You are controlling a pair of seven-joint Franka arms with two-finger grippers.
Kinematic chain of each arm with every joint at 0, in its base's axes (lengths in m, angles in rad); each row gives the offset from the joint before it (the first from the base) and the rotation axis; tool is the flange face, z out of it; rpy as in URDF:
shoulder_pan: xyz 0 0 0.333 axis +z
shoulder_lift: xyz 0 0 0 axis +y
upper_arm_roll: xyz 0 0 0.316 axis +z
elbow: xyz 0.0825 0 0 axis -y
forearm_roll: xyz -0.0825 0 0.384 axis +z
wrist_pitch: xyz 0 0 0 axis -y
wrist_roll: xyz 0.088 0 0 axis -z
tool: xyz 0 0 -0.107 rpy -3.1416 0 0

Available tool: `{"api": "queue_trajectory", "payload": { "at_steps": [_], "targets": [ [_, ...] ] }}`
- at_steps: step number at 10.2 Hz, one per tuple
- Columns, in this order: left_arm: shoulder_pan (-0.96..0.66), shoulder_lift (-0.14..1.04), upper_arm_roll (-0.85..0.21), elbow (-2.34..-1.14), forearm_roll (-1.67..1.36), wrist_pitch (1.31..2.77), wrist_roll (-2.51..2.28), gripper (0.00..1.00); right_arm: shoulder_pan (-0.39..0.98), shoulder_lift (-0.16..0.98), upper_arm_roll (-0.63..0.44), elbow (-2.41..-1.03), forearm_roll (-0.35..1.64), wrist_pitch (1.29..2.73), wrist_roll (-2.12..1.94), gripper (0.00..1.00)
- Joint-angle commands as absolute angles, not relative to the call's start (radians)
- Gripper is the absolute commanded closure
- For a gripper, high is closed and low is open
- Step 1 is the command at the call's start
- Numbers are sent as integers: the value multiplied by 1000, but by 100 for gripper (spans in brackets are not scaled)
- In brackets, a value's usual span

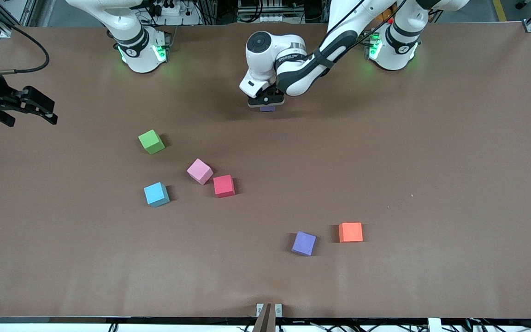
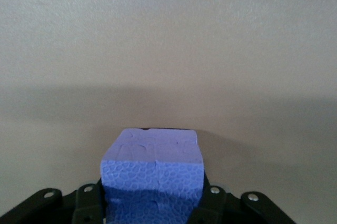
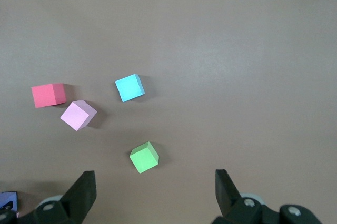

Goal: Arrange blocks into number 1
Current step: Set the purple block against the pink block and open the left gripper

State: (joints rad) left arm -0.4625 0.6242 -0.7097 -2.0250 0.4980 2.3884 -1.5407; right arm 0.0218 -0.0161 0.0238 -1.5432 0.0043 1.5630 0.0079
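Currently we note the left gripper (image 1: pixel 266 102) clamping a purple block (image 1: pixel 267 109) low over the table (image 1: pixel 431 161), farthest from the camera; the right gripper (image 1: pixel 28 108) waits wide.

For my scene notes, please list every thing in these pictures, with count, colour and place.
green block: one, green, toward the right arm's end of the table.
light blue block: one, light blue, nearer the front camera than the green block.
pink block: one, pink, beside the red block.
red block: one, red.
purple blocks: two, purple; one beside the orange block, one in the left hand.
orange block: one, orange.
table: one, brown.
left hand: shut on a purple block, low over the table.
right hand: open, waiting at the table's edge.
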Motion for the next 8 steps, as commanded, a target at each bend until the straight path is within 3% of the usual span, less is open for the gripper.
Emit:
{"api": "queue_trajectory", "payload": {
  "at_steps": [1,6,7,8],
  "targets": [
    [-474,630,-706,-2016,526,2372,-1532,100,11,-18,21,-1539,17,1560,-3,0],
    [-474,630,-709,-2022,526,2372,-1513,100,8,-18,20,-1539,17,1563,-3,0],
    [-474,632,-709,-2022,525,2372,-1514,74,3,-18,20,-1537,18,1563,-3,0],
    [-485,632,-709,-2022,525,2372,-1525,1,3,-18,20,-1539,18,1563,-3,0]
  ]
}}
